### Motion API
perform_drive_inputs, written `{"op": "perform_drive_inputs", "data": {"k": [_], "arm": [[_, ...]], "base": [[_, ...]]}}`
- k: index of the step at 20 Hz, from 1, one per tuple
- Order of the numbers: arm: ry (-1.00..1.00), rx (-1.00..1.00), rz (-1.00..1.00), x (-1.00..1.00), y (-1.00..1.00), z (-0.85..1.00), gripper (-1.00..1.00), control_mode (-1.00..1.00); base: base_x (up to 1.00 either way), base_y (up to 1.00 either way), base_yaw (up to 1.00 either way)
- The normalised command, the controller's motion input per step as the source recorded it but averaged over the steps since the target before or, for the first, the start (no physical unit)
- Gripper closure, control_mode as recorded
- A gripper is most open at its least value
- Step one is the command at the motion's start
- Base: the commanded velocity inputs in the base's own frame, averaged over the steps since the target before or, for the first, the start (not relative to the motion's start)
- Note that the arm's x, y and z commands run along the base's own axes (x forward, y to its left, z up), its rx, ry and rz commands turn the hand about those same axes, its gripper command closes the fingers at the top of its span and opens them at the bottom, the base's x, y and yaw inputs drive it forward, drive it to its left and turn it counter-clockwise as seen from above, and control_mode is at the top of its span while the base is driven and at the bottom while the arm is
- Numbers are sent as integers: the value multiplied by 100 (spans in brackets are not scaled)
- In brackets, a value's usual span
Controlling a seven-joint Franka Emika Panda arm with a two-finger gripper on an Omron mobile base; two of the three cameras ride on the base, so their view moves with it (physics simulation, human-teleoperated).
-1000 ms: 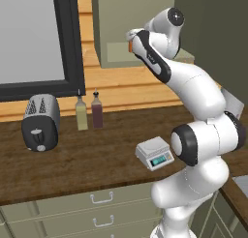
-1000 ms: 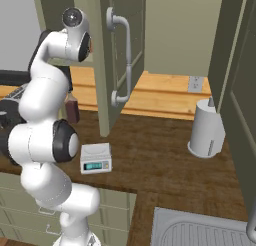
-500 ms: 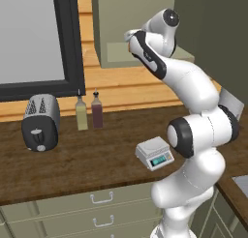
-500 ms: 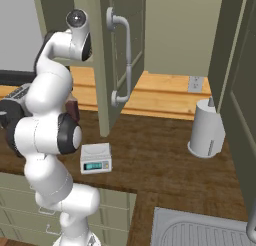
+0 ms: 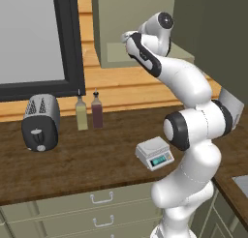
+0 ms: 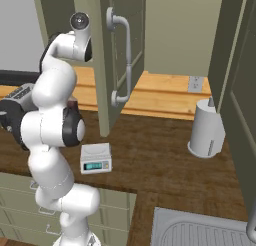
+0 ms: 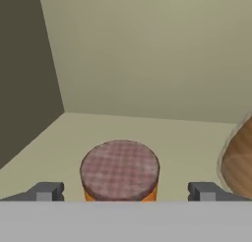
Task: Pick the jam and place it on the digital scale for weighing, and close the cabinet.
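The jam [image 7: 119, 168], a squat orange jar with a brownish-red checked lid, stands on the pale shelf inside the olive-green cabinet [image 5: 110, 25]. My gripper [image 7: 125, 193] is open, one fingertip on each side of the jar and apart from it. In the left base view my hand [image 5: 130, 37] reaches into the cabinet opening and hides the jar. The cabinet door [image 6: 138, 40] stands wide open, its silver bar handle [image 6: 126, 60] facing the room. The light-grey digital scale [image 5: 155, 154] [image 6: 96, 157] sits on the dark wooden counter below, its top plate bare.
A tan ribbed bottle [image 7: 239, 162] stands just right of the jam on the shelf. On the counter are a toaster [image 5: 40, 122], two small bottles [image 5: 89, 112] and a white canister [image 6: 206, 135]. A second open door [image 6: 236, 65] hangs at the right, and a sink [image 6: 200, 230] lies below it.
The hand has pushed slightly further into the cabinet and the elbow has shifted. The jaws have stayed open.
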Motion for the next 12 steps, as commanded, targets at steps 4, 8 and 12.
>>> {"op": "perform_drive_inputs", "data": {"k": [4, 8, 12], "arm": [[0, 0, 0, 24, 0, -4, -100, -100], [0, 0, 0, 27, 3, -10, -100, -100], [0, 0, 0, 32, 18, -19, 100, -100]], "base": [[0, 0, 0], [0, 0, 0], [0, 0, 0]]}}
